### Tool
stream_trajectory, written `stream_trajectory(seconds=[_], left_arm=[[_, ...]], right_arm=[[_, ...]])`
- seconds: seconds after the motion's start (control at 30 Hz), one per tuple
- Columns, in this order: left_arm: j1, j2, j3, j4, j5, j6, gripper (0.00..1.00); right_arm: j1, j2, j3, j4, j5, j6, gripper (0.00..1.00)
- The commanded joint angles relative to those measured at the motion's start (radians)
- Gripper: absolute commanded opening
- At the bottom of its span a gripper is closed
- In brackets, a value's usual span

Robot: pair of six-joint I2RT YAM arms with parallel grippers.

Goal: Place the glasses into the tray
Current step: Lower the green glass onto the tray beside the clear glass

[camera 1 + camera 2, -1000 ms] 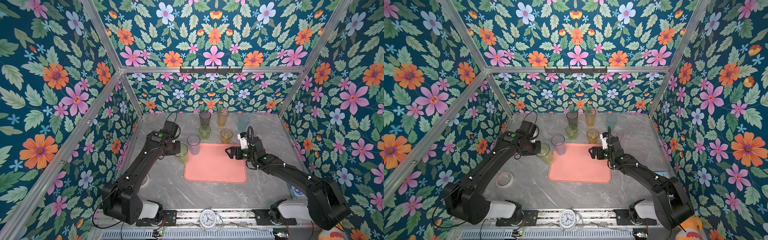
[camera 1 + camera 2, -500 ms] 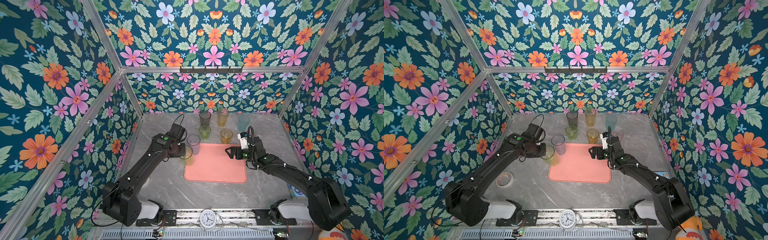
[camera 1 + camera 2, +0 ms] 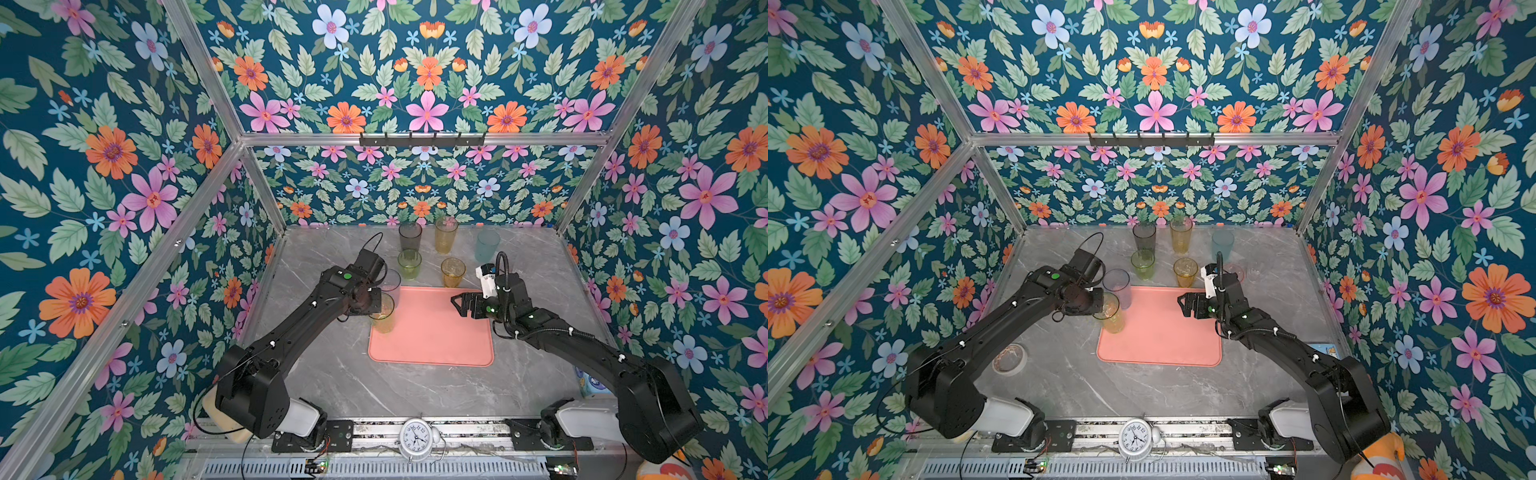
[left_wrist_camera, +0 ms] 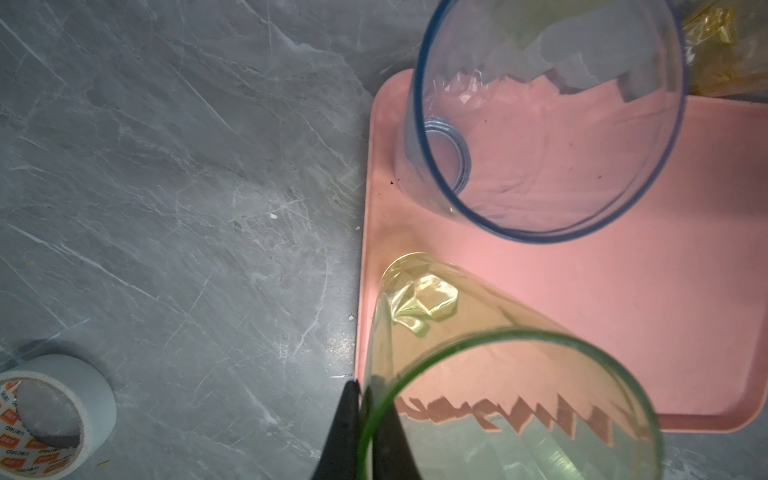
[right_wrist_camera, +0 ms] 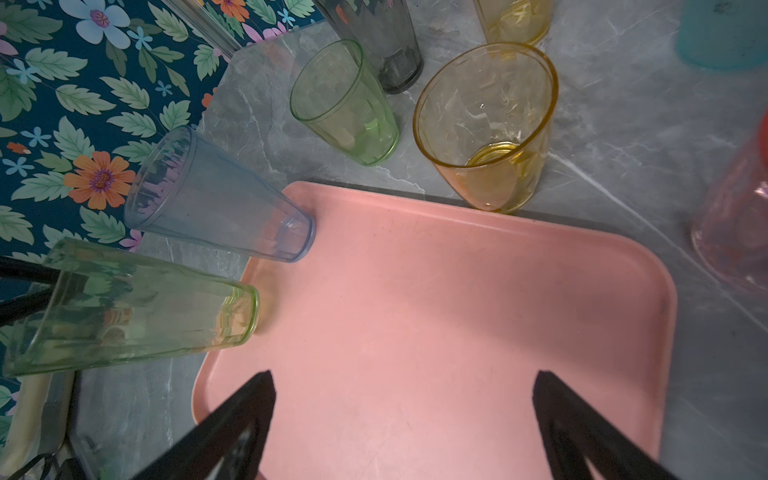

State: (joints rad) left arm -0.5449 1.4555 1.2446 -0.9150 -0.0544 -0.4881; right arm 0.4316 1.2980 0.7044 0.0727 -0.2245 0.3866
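Bright, even light from above, soft shadows on the tray point(image 5: 457, 291), wrist views blurred close up

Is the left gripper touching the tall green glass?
Touching. The left wrist view shows the left gripper pinching the rim of the tall green glass.

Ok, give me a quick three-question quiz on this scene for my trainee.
1. True or false: the right gripper holds a glass.
2. The left gripper pinches the rim of which glass? A amber, B tall green, C smoky grey.
3. Which glass stands in the tray with no gripper on it?
Key: 1 false, its jaws stand open over the tray. 2 B. 3 the pale blue glass.
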Motion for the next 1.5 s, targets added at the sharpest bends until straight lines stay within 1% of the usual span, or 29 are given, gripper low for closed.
stream_trajectory(seconds=[0.0, 0.43, 1.4, 1.47], left_arm=[[-0.007, 0.008, 0.007, 0.012, -0.015, -0.006, 0.0], [-0.02, 0.058, -0.002, 0.037, -0.012, -0.012, 0.0], [-0.019, 0.101, 0.026, 0.027, -0.023, -0.02, 0.0], [-0.019, 0.101, 0.026, 0.025, -0.023, -0.02, 0.05]], right_arm=[[0.001, -0.007, -0.002, 0.013, 0.01, -0.003, 0.98], [0.001, -0.017, -0.002, 0.007, 0.011, -0.004, 0.98], [0.001, -0.033, -0.005, -0.001, 0.013, -0.004, 0.98], [0.0, -0.032, -0.005, -0.001, 0.013, -0.004, 0.98]])
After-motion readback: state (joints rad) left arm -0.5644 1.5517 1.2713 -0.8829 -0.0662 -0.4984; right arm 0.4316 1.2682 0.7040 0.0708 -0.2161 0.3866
